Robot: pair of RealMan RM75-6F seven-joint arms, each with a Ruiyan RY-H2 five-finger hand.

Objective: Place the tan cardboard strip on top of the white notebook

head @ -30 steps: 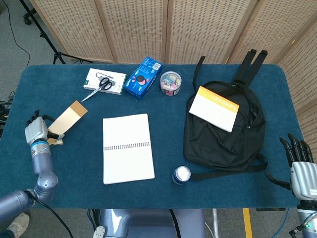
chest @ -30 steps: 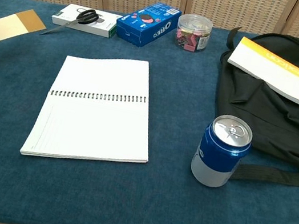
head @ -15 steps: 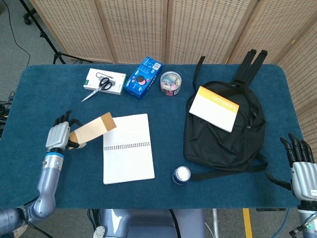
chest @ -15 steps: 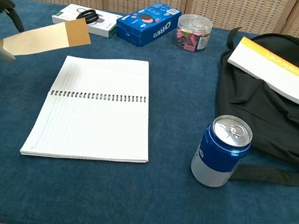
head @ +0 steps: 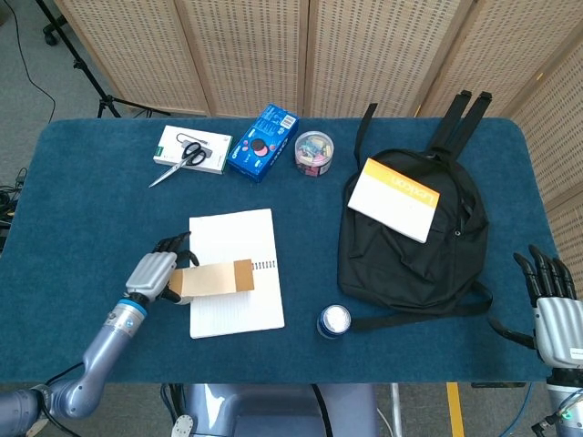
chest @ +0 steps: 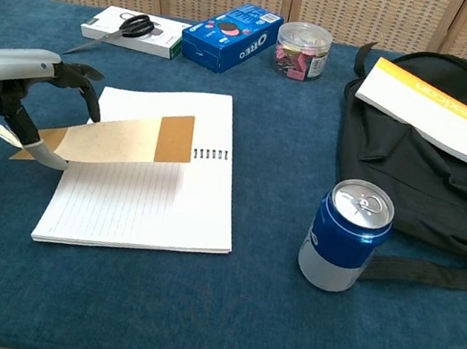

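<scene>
**Cardboard strip held over the notebook**

The left hand [head: 155,276] pinches the tan cardboard strip [head: 212,279] by its left end, at the left edge of the white notebook [head: 239,238]. The chest view shows the strip tilted, its free end raised above the spiral binding; the head view alone shows the right hand [head: 556,314], far right of the notebook, fingers spread, holding nothing. Half a second ago the strip hung left of the notebook; it now crosses the page. The strip is two-toned: pale tan, with a darker brown right end.
</scene>
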